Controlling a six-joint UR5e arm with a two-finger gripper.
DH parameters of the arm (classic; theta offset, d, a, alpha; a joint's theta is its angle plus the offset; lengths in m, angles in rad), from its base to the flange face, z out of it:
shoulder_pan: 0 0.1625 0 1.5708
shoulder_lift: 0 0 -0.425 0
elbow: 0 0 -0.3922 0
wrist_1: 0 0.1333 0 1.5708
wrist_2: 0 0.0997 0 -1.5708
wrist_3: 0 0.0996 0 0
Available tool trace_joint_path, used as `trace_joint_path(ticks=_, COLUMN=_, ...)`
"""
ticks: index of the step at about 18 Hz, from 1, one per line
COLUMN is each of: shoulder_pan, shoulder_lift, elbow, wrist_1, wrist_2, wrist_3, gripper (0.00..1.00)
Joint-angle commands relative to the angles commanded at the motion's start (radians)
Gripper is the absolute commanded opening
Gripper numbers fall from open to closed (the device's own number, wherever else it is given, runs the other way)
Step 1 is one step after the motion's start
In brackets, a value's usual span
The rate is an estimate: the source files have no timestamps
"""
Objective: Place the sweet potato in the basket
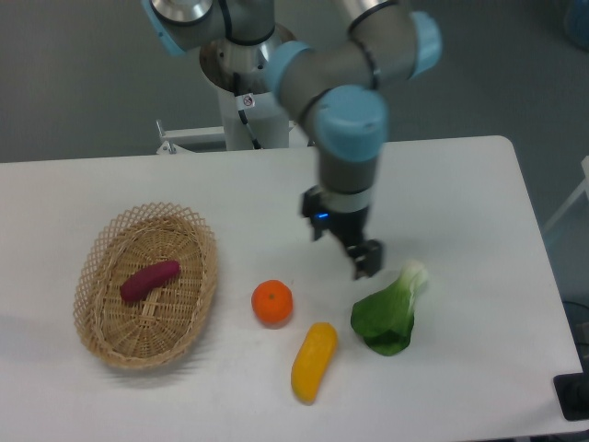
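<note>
Potato (150, 281) lies in the basket (101, 327), well apart from my fingers (366, 261); whether they're parted, I can't tell

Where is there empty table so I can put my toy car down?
The widest bare patch lies behind the basket, along the table's far edge. The right side past the leafy green is also free. It is crowded in front, where the orange, yellow vegetable and gripper sit close.

White table (479, 184) w/ basket (97, 322), orange (272, 303), yellow veg (314, 361), leafy green (391, 313) directly on it.
</note>
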Motion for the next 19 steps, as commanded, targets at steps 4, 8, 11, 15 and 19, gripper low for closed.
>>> trace_joint_path(ticks=4, shoulder_pan=0.054, shoulder_lift=-0.058, elbow=0.047, wrist_1=0.008, wrist_2=0.003, wrist_3=0.058, gripper=1.0)
trace_joint_path(ticks=8, shoulder_pan=0.088, shoulder_lift=-0.133, elbow=0.124, wrist_1=0.012, wrist_2=0.005, wrist_3=0.066, gripper=1.0)
trace_joint_path(ticks=11, shoulder_pan=0.086, shoulder_lift=-0.173, elbow=0.155, wrist_1=0.009, wrist_2=0.018, wrist_3=0.066, gripper=1.0)
trace_joint_path(ticks=15, shoulder_pan=0.086, shoulder_lift=-0.209, elbow=0.186, wrist_1=0.006, wrist_2=0.02, wrist_3=0.065, gripper=1.0)
trace_joint_path(ticks=19, shoulder_pan=0.085, shoulder_lift=-0.212, elbow=0.175, wrist_1=0.008, wrist_2=0.025, wrist_3=0.062, gripper=1.0)
